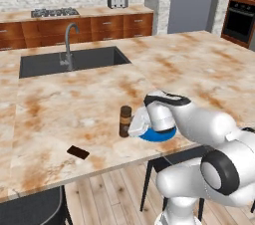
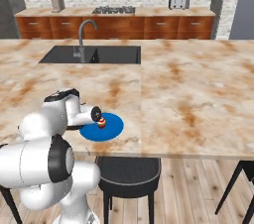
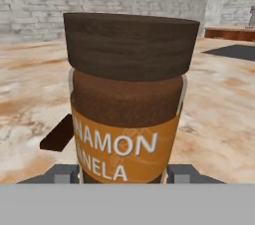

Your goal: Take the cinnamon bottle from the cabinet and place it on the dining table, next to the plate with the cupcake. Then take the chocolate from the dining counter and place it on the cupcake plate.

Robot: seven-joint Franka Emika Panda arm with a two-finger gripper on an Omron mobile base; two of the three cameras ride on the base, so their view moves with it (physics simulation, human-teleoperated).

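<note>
Left base view: marbled worktop (image 1: 199, 64) across most of frame, dark sink (image 1: 74, 60) and curved tap (image 1: 69, 45) set into its far left part. White arm (image 1: 199, 124) reaching in from lower right, bent low over near edge. Blue plate (image 1: 158, 135) by that edge, mostly hidden under wrist; in right base view plate (image 2: 110, 128) lying flat with cupcake (image 2: 101, 122) near its centre. Bottle (image 1: 125, 121) held upright above worktop just left of plate, dark cap up. Hand view: bottle (image 3: 127, 104) close up between finger tips, orange label band low on it. End effector (image 1: 133, 128) closed around bottle, one tip at each side near its base. Chocolate (image 1: 78, 152) flat on worktop, left of bottle and nearer the edge, apart from it; seen as dark bar (image 3: 59, 133) behind bottle in hand view.
</note>
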